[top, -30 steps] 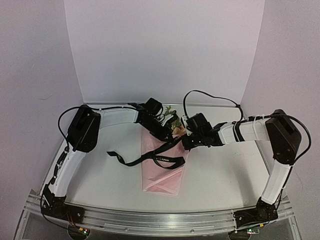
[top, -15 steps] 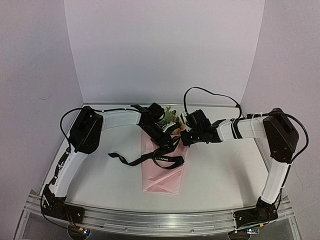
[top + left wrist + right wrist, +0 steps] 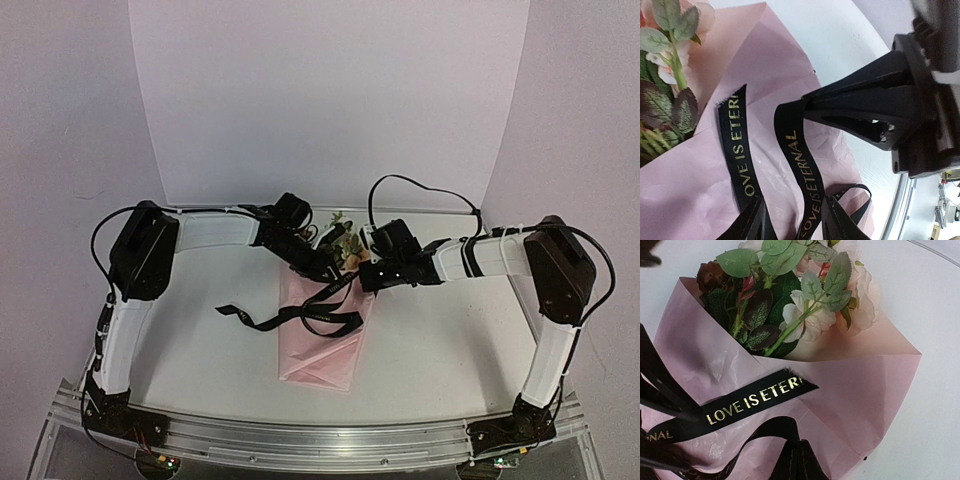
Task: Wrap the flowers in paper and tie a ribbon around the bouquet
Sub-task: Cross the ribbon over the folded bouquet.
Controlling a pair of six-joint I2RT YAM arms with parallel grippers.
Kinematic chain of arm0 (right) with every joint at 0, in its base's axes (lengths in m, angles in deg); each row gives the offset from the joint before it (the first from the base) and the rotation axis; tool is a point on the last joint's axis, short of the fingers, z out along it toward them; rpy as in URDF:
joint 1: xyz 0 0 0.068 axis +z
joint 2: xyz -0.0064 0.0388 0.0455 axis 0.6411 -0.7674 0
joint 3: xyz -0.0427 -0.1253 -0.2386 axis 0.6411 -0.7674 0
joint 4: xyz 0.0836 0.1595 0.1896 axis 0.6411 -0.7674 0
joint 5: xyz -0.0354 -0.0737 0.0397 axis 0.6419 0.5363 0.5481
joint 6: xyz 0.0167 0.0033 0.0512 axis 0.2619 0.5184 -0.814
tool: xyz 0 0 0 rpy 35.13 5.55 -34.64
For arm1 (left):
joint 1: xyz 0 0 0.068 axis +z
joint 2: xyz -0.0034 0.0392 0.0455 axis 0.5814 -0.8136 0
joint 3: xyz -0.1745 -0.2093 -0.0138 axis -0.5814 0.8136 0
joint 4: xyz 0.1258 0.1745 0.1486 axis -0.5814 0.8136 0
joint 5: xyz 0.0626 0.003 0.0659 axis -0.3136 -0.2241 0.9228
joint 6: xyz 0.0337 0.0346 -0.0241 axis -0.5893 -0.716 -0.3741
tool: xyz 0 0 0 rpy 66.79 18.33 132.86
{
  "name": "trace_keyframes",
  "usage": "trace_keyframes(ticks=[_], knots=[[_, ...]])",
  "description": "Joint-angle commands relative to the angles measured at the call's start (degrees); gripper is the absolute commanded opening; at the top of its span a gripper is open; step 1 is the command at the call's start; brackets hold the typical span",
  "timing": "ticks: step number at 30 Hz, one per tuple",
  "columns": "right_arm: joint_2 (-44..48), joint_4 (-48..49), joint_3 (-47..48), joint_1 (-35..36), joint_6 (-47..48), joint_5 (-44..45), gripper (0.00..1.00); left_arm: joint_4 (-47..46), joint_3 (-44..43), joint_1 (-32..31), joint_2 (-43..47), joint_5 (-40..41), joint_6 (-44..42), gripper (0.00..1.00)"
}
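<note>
Overhead: the bouquet (image 3: pixel 318 340) lies on the bench (image 3: pixel 440 340) between both arms, with the ribbon (image 3: pixel 300 315) across it. Left wrist: the left gripper (image 3: pixel 795 205) stands part-open astride a loose strand, while the right gripper (image 3: pixel 807 106) is pinched shut on the ribbon. Right wrist: the flowers (image 3: pixel 810 310) fill the wide end of the paper (image 3: pixel 865 385).

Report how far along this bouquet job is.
Done: the flowers sit inside the folded paper, heads at the open end. In hand: the ribbon lies across the paper; the right hand is shut on one strand, the left hand stands open over it. Still to do: no knot or bow shows, and one ribbon end lies loose, so the tying remains.
</note>
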Motion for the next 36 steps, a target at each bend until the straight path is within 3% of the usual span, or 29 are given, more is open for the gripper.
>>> trace_keyframes(ticks=[1,11,25,32,36], knots=[[1.81,1.73,0.72,-0.32,-2.78,-2.03,0.0,-8.48,3.86,1.01,7.06,0.83,2.75,0.42],[1.8,3.32,2.76,-0.35,-6.66,-4.26,0.01,-1.07,-0.9,-0.91,2.72,-0.12,-3.46,0.51],[4.26,4.4,1.69,-0.94,-10.63,-7.23,0.02,0.61,-4.55,-3.27,-0.95,10.16,-4.44,0.59],[5.23,5.16,0.45,-1.35,-11.68,-7.13,0.03,-0.65,-4.23,-4.52,-1.48,12.17,-4.08,0.58],[5.33,5.25,0.14,-1.64,-11.89,-7.04,0.04,-1.24,-3.54,-5.07,-1.22,12.57,-3.78,0.47]])
